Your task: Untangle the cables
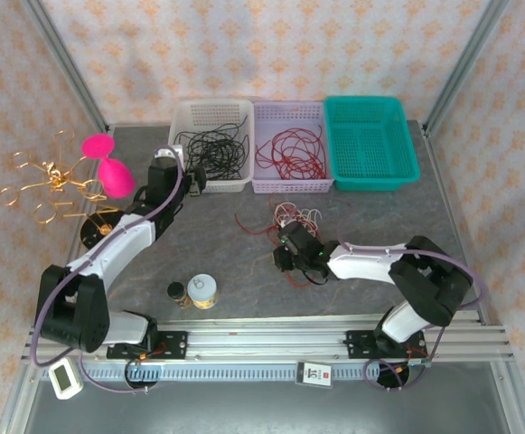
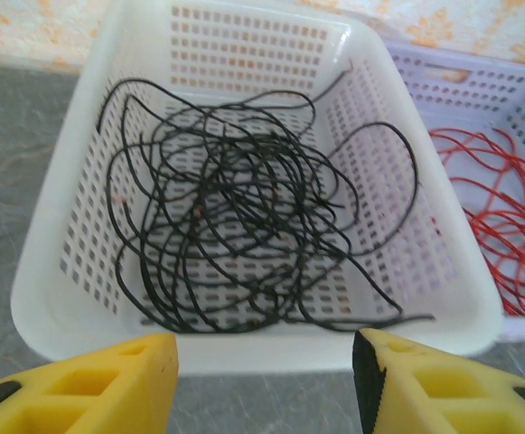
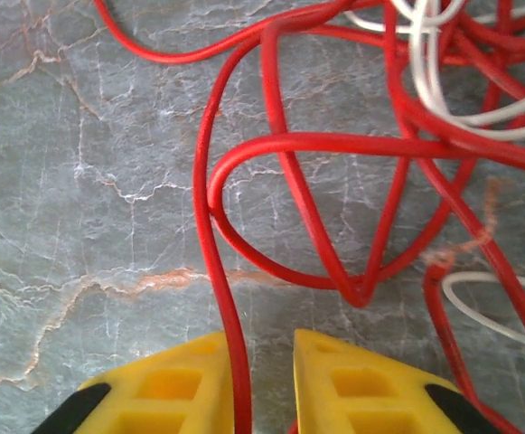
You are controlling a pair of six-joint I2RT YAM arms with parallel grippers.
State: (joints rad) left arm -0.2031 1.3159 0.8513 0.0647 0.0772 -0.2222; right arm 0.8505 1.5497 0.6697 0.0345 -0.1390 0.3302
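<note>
1. Reaching to the far left part of the worktop (image 1: pixel 226 258), the left arm holds the left gripper (image 2: pixel 264 348) just in front of the white basket (image 2: pixel 54 226). Its yellow fingers (image 2: pixel 108 380) stand well apart with nothing between them.
2. The black cables (image 2: pixel 235 217) lie in that white basket as one loose heap of overlapping loops. A few strands climb the right wall and one end trails along the near wall.
3. The lilac basket (image 1: pixel 289 185) touches the white basket's right side along the far edge and holds a coil of red cables (image 1: pixel 287 149).
4. The teal basket (image 1: pixel 370 172) stands against the lilac one, nearest the far right corner.
5. The mixed tangle (image 1: pixel 298 217) of red and off-white wire lies on the bare worktop near its middle, in front of the lilac basket.
6. The right gripper (image 3: pixel 262 339) is low over the near edge of that tangle. Its fingers are drawn close together, and a red cable (image 3: pixel 230 316) runs down between them, lying against the left finger's inner face. A thin gap shows beside it, so whether the cable is actually pinched cannot be told.
7. From the right wrist view, the red wire beyond the fingertips bends into wide loops that cross each other on the stone-patterned surface. An off-white cable (image 3: pixel 425 72) is threaded through them at the upper right.
8. The gold wire ornament (image 1: pixel 45 176) and a pink object (image 1: pixel 108 163) stand at the left edge of the worktop.
9. Two small jars (image 1: pixel 203 291) sit near the front edge, between the arms.
</note>
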